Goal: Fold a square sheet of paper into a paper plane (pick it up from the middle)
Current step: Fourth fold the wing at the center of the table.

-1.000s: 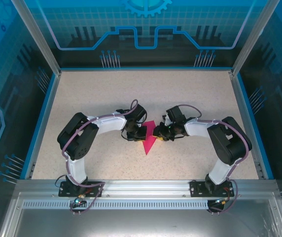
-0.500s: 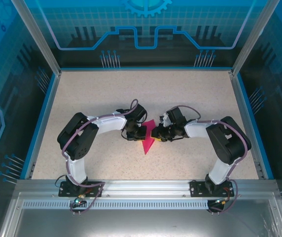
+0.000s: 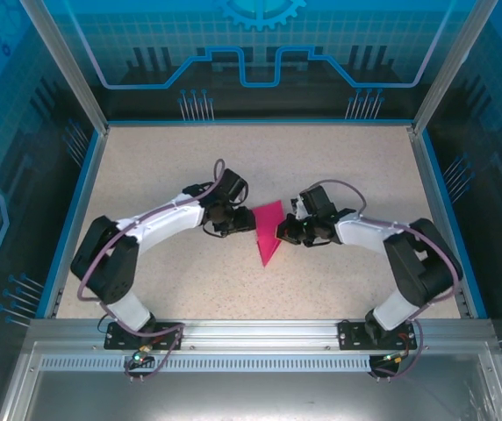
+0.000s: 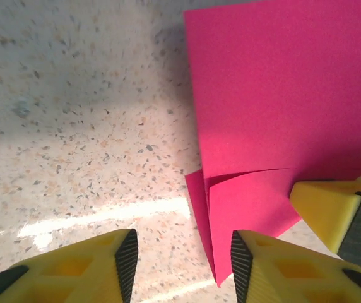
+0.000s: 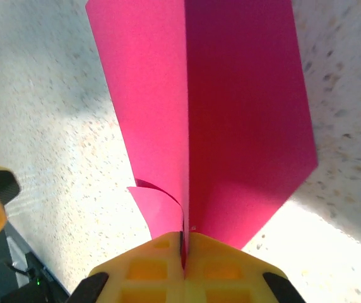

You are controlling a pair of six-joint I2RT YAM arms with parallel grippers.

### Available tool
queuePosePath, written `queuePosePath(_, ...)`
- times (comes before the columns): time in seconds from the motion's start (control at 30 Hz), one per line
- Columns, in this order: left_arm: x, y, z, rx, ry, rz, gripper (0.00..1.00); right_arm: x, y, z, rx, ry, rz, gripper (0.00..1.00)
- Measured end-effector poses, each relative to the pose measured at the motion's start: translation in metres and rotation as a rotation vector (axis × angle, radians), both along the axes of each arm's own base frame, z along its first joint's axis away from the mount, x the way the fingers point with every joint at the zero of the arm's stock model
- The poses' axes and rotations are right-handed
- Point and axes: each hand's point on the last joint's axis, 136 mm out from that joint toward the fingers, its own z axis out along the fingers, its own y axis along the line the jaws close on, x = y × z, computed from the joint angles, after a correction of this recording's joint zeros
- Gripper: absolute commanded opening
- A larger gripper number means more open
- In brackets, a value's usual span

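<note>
While right pincer (image 5: 183,243) clamps paper plane (image 3: 268,230) at edge, left pincer (image 4: 183,255) released alongside, roomy table (image 3: 163,167).

Your left gripper (image 3: 242,223) sits mid-frame, jaws apart; your right gripper (image 3: 281,232) faces it, pinched shut, elbows out.

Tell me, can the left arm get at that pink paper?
Probably yes. The left arm holds its jaws open right beside the pink paper, nothing between. The right arm has its jaws shut on the opposite edge, out of the way.
</note>
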Motion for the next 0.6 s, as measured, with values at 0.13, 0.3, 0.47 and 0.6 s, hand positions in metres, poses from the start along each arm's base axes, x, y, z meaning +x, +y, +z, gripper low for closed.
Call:
queuePosePath(0.13, 0.001, 0.005, 0.030, -0.049, -0.088, 0.012, 0.64, 0.004, -0.004, 0.029, -0.037, -0.069, -0.045, 0.00)
queuePosePath(0.3, -0.005, 0.012, 0.048, -0.088, -0.165, 0.013, 0.77, 0.003, -0.008, 0.057, -0.071, -0.112, -0.114, 0.00)
queuePosePath(0.47, -0.011, 0.017, 0.049, -0.109, -0.206, 0.007, 0.88, 0.003, -0.007, 0.077, -0.114, -0.120, -0.182, 0.00)
queuePosePath(0.6, -0.014, 0.015, 0.046, -0.135, -0.241, -0.020, 0.93, 0.005, -0.012, 0.082, -0.127, -0.091, -0.273, 0.00)
